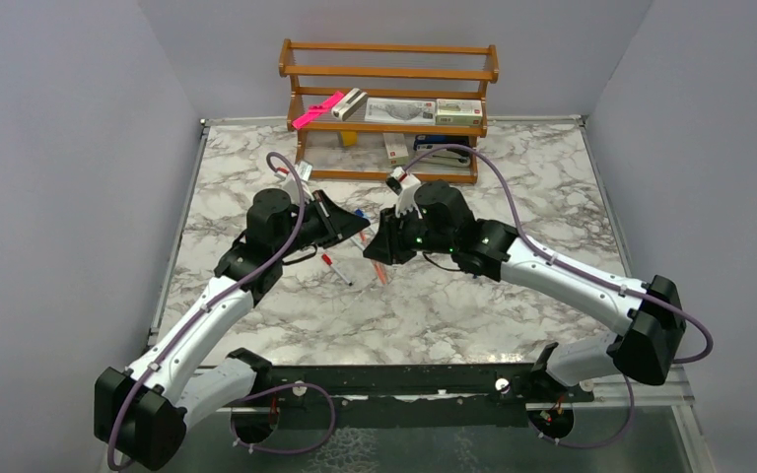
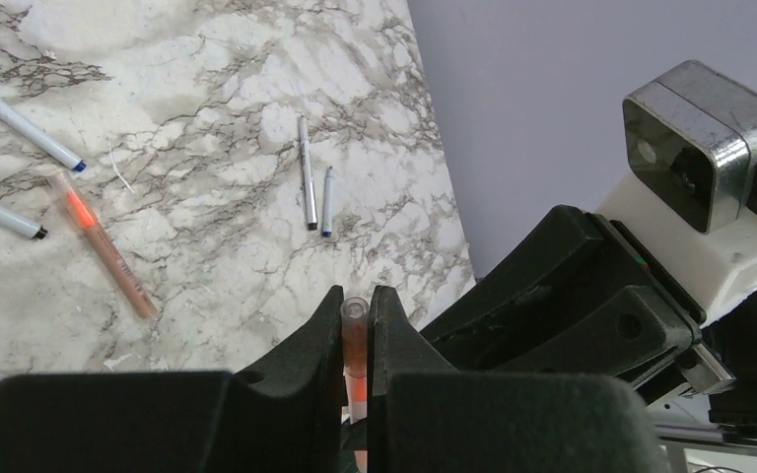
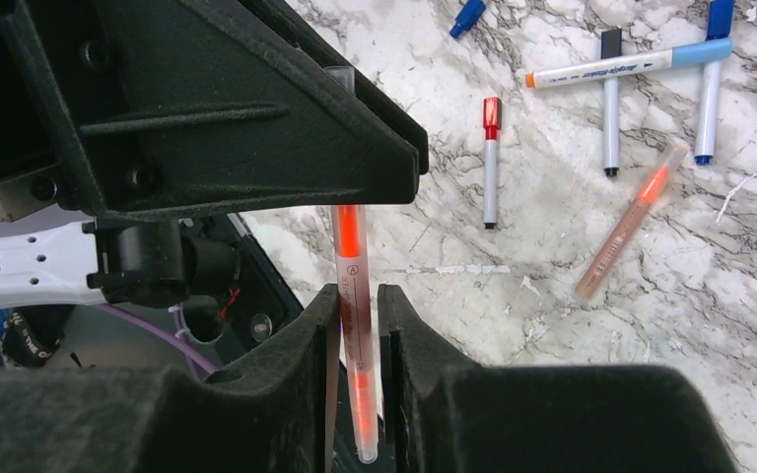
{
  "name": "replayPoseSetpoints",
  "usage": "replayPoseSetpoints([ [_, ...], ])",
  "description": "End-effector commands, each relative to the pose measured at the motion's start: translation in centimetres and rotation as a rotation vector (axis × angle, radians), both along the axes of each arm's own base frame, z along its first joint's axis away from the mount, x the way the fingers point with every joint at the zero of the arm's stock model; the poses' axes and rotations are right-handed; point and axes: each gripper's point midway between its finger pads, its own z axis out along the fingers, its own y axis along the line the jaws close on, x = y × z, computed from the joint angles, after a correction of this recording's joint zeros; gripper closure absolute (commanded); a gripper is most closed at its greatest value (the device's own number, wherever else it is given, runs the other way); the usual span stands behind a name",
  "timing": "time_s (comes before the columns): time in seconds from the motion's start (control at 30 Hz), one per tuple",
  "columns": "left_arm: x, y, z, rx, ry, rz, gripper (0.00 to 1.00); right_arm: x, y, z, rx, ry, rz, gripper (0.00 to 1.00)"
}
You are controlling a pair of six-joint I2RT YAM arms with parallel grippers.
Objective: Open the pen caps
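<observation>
Above the table (image 1: 453, 305), left pincer (image 2: 358, 296) clamps one orange pen (image 3: 348, 236); right pincer (image 3: 358, 296) straddles it, grip unclear.

The two arms reach in from the lower corners of the frame and meet just above centre, over the marble table (image 1: 513, 187). The left gripper (image 1: 347, 229) and right gripper (image 1: 379, 244) face each other tip to tip, a thin pen (image 1: 360, 239) crossing the small gap; their jaws cannot be made out. Just below are a red-capped pen (image 1: 336, 268) and an orange pen (image 1: 378, 268). A wooden rack (image 1: 389, 71) stands at upper centre, a pink bar (image 1: 317, 110) on its shelf.
</observation>
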Motion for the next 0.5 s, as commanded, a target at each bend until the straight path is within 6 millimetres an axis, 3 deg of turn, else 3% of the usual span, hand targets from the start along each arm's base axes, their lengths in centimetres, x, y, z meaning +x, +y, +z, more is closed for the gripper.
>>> replayPoseSetpoints([
  [0.0,0.2,-0.2,0.1,-0.003,-0.018,0.002,1.00,1.2,0.5,0.9,0.015,-0.024,-0.029,0.80],
  [0.13,0.3,-0.2,0.1,-0.011,-0.016,0.009,1.00,1.7,0.7,0.6,-0.001,-0.025,-0.036,0.80],
  [0.27,0.7,-0.2,0.0,-0.014,-0.023,0.026,1.00,1.3,0.9,-0.5,-0.009,0.001,-0.020,0.98],
  [0.47,3.0,0.3,-0.4,0.045,-0.078,0.092,1.00,-0.5,0.8,-2.2,0.004,0.070,0.031,0.99],
])
